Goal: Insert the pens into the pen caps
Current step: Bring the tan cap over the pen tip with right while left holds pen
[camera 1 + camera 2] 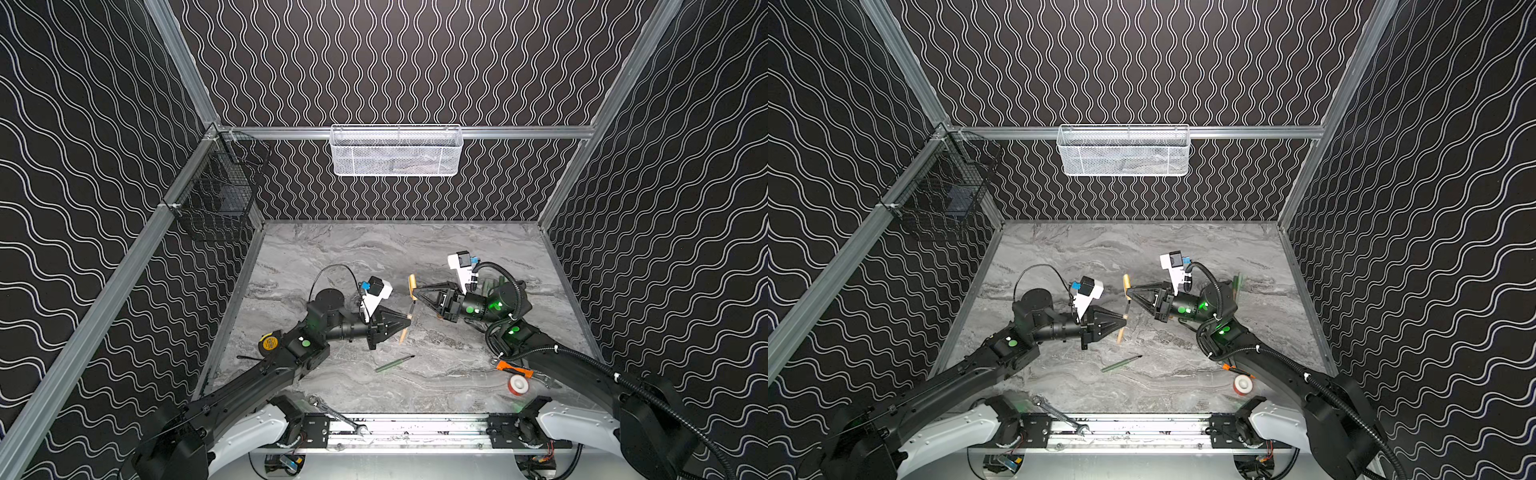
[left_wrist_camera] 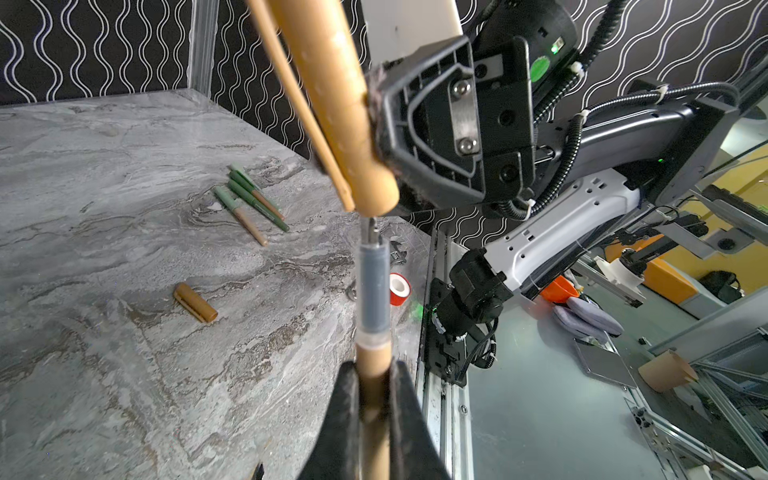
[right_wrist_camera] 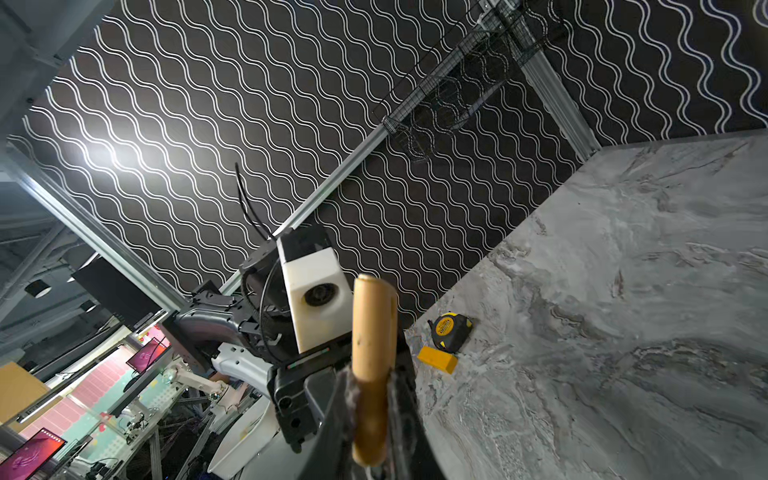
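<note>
Beyond the loose green pen (image 1: 394, 363), your left gripper (image 1: 410, 318) clamps the tan pen (image 1: 403, 334), your right gripper (image 1: 414, 292) the tan cap (image 1: 412, 281), tip at its mouth; the cap tilts off-axis, so pushing could jam.

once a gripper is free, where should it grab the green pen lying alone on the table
Mid-barrel of the green pen, from straight above, closing across its width. It lies flat with nothing beside it, and a barrel hold leaves the dark tip free.
</note>
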